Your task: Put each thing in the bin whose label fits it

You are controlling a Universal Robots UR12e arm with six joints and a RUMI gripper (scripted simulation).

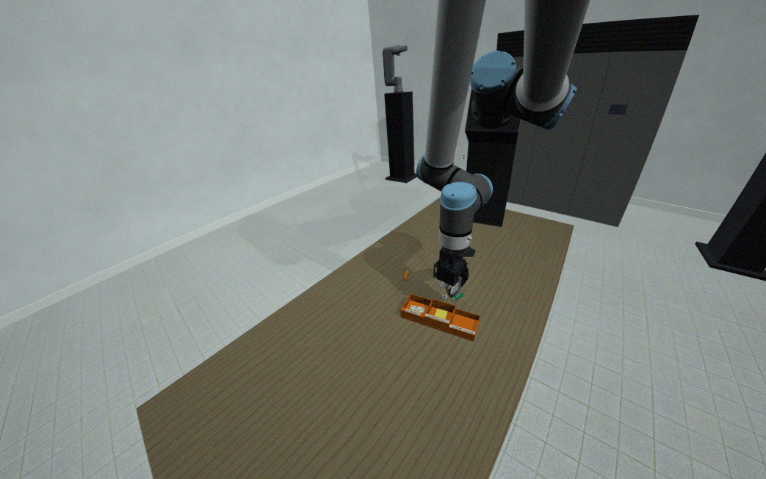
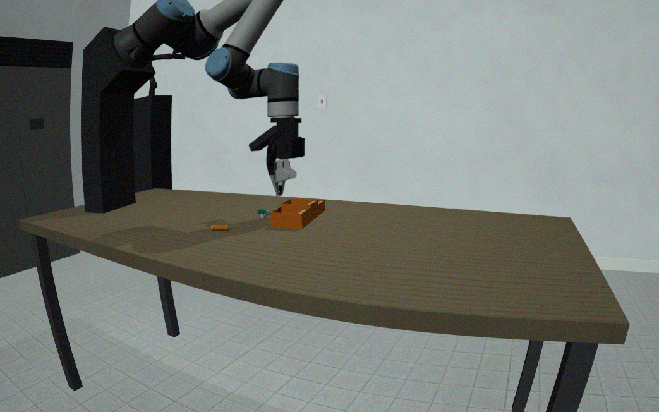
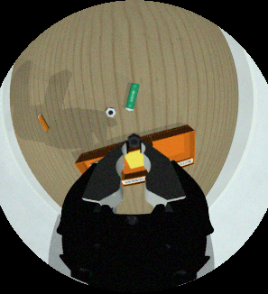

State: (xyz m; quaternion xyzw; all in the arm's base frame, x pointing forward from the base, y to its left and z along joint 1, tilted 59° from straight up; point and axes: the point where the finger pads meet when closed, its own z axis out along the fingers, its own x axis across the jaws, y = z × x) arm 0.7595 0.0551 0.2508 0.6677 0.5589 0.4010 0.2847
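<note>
My gripper [image 1: 449, 287] [image 2: 277, 193] [image 3: 134, 141] hangs above the back edge of the orange three-compartment bin row [image 1: 460, 333] [image 2: 285, 218] [image 3: 187, 151]. Its fingers are shut on a small dark thing [image 3: 133, 140] at the tips; I cannot tell what it is. A yellow block [image 1: 442, 313] [image 3: 134, 159] lies in the middle compartment and a white spotted thing [image 1: 415, 309] in the left one. On the table behind the bins lie a green battery [image 1: 458, 294] [image 2: 263, 210] [image 3: 132, 96], a small white nut [image 3: 110, 111] and an orange battery [image 1: 406, 274] [image 2: 219, 227] [image 3: 43, 123].
The long wooden table [image 1: 326, 386] [image 2: 398, 266] carries only these things. The arm's black pedestal [image 2: 108, 127] stands at the table's far end. The right compartment [image 1: 465, 322] holds nothing I can see.
</note>
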